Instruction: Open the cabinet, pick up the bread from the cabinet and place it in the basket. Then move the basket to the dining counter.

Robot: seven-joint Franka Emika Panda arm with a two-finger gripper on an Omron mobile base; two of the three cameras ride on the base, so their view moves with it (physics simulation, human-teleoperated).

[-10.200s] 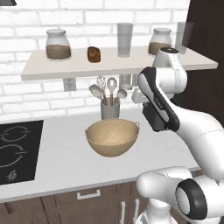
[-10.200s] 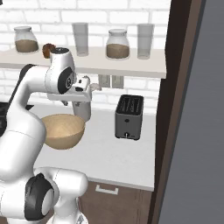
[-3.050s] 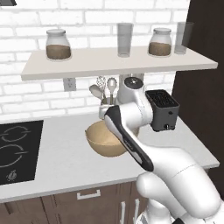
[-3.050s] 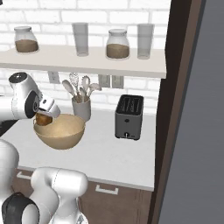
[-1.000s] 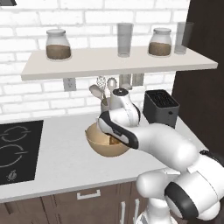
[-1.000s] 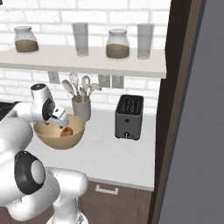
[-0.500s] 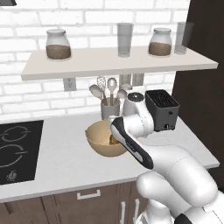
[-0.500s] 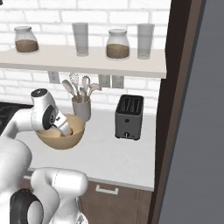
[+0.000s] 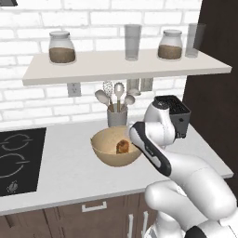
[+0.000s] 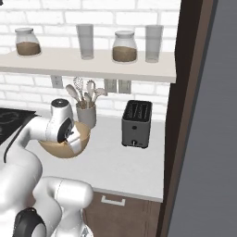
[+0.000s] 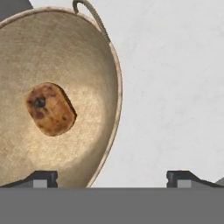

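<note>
From the left base view, the bread lies in the basket on the counter, no longer on the shelf (its perch ten seconds ago). In the hand view, the gripper stands wide open and empty, straddling the basket rim.

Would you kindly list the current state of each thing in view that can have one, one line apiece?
bread: lying loose inside the basket.
basket: upright on the worktop, holding the bread.
gripper: open, straddling the basket's rim, holding nothing.
toaster: upright, slots empty.
utensil pot: upright, holding spoons and a whisk.
glass jars: lidded, partly filled with brown, on the shelf.
</note>
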